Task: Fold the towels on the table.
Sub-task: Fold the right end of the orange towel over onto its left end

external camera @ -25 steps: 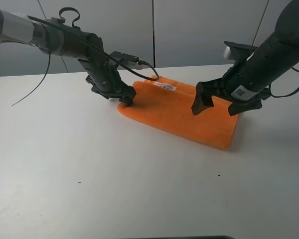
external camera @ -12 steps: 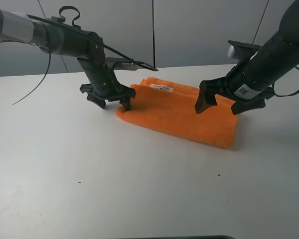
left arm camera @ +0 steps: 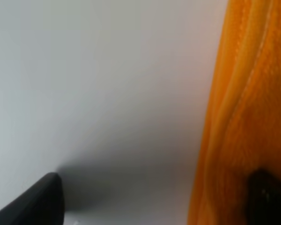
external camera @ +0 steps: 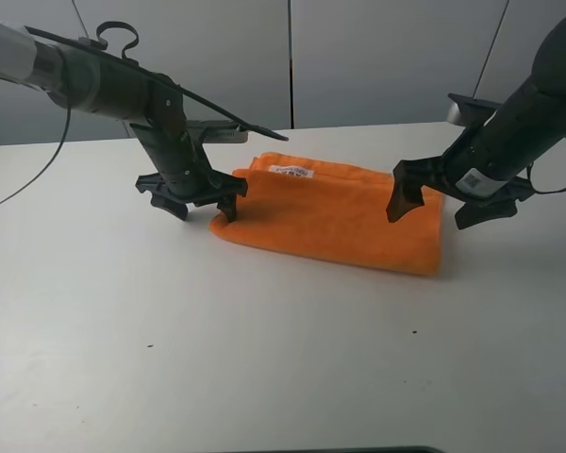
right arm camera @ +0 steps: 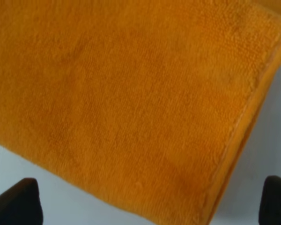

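The orange towel [external camera: 330, 217] lies folded into a long strip on the white table [external camera: 264, 349], its white label [external camera: 291, 173] on top near the far left end. My left gripper [external camera: 203, 206] is open, low at the towel's left end. One of its fingers [left arm camera: 267, 197] is over the cloth edge [left arm camera: 239, 117] and the other [left arm camera: 37, 201] over bare table. My right gripper [external camera: 436, 209] is open and hovers over the towel's right end. In the right wrist view the towel's corner [right arm camera: 131, 103] fills the picture between the two fingertips [right arm camera: 16, 201]. Nothing is held.
Grey wall panels [external camera: 358, 57] stand behind the table's far edge. A loose black cable [external camera: 38, 179] hangs from the left arm over the table's left side. A few tiny dark specks [external camera: 413, 331] dot the tabletop in front of the towel.
The left gripper has slid left and down to the towel's left end, and the cloth there now lies flatter. The right gripper has moved right towards the towel's right end. Both stayed open.
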